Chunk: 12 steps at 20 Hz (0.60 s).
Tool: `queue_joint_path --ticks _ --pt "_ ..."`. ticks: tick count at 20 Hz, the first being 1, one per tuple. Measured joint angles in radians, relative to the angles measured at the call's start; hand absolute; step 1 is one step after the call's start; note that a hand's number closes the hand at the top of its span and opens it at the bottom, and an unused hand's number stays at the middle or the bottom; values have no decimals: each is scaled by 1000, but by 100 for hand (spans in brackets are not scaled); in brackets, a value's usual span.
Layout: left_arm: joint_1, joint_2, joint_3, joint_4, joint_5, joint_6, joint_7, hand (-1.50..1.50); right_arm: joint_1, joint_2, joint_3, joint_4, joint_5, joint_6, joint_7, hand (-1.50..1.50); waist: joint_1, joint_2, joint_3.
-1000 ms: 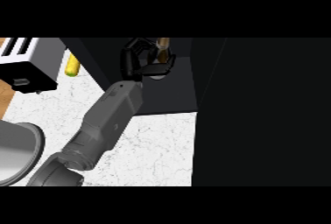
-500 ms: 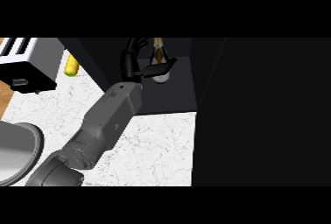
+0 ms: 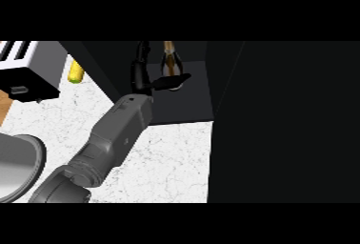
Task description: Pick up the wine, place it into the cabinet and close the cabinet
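Reaching into cabinet (image 3: 184, 102), left hand (image 3: 151, 82) fingers curled round wine (image 3: 171, 58); no legible label.

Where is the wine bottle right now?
In the head view, the wine bottle is at top centre, inside the dark cabinet, just beyond the black hand reaching in. The toaster sits far to its left.

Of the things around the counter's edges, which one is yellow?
The small upright yellow object between the toaster and the dark cabinet. The toaster is white and black; the bowl is grey.
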<state>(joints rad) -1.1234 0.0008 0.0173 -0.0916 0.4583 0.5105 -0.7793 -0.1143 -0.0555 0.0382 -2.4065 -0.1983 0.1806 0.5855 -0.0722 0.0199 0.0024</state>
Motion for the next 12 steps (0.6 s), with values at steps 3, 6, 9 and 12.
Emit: queue_joint_path --ticks 3,6,9,12 --pt "1 3 3 0 -3 6 -5 -150 4 -3 2 -1 -1 6 0 -150 -4 1 0" --pt "8 0 15 -8 1 0 -19 -150 4 -4 -5 0 -3 9 -3 -150 -4 2 0" --pt "16 -1 22 -17 2 -10 -41 -150 17 6 5 1 -3 11 -16 -150 -5 2 1" --pt "17 -2 24 -18 -2 -19 -52 -150 2 5 11 3 -3 6 -5 -150 -3 2 0"
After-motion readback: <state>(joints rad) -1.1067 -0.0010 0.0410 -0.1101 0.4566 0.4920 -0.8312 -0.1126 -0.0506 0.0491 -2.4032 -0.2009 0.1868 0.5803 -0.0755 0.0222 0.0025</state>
